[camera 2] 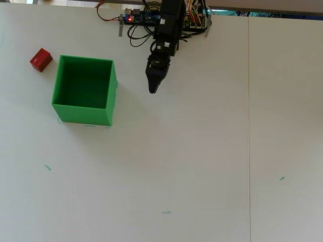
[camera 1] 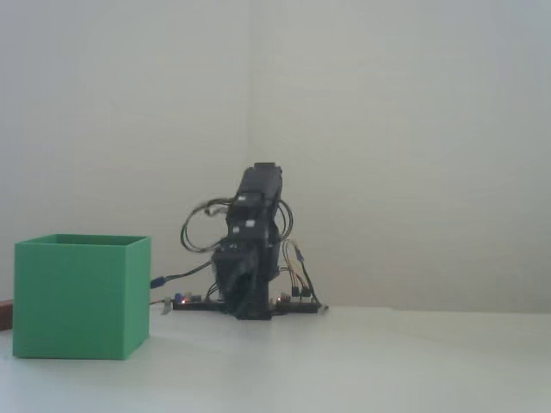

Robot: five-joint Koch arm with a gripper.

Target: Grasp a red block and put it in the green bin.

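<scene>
The red block (camera 2: 41, 59) lies on the white table just off the green bin's far left corner in the overhead view; in the fixed view only a red sliver (camera 1: 5, 314) of it shows behind the bin. The green bin (camera 2: 61, 110) (camera 1: 82, 297) stands upright with nothing visible inside. My black gripper (camera 2: 153, 89) (camera 1: 248, 311) points down and toward the bin, to the bin's right and well apart from both bin and block. Its jaws come together in a narrow point with nothing between them.
The arm's base, circuit board (camera 2: 144, 16) and loose wires (camera 1: 202, 237) sit at the table's far edge. A seam (camera 2: 249, 126) runs down the table on the right. Small green marks (camera 2: 166, 212) dot the near surface.
</scene>
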